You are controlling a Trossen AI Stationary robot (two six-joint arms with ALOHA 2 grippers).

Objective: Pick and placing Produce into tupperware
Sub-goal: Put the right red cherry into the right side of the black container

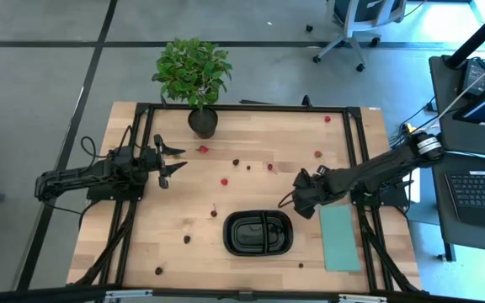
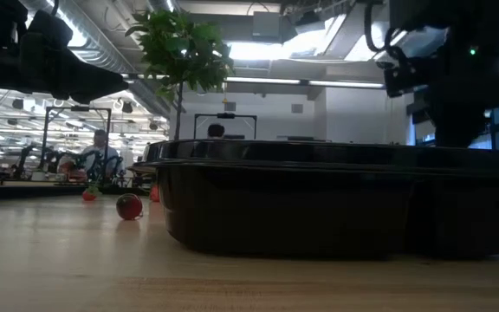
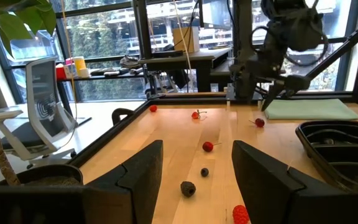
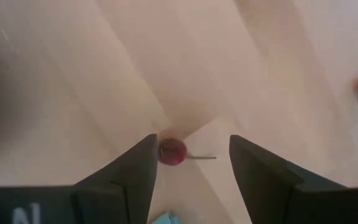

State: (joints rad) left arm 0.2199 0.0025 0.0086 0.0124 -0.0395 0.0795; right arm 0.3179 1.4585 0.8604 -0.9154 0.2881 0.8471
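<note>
Small red and dark produce berries lie scattered on the wooden table (image 1: pixel 251 135). One red berry with a stem (image 4: pixel 171 151) lies on the wood below my right gripper (image 4: pixel 192 155), which points steeply down and is open. The berry shows between the fingers, close to one of them. In the high view this gripper (image 1: pixel 296 195) hangs just beyond the far right corner of the black two-compartment tupperware (image 1: pixel 259 233). My left gripper (image 1: pixel 168 160) waits open and level at the table's left, with loose berries (image 3: pixel 188 188) ahead of it.
A potted green plant (image 1: pixel 194 76) stands at the far edge. A flat pale teal rectangle (image 1: pixel 339 237) lies right of the tupperware. Other berries lie near the centre (image 1: pixel 224 180) and by the near edge (image 1: pixel 158 270). Black frame rails run along both table sides.
</note>
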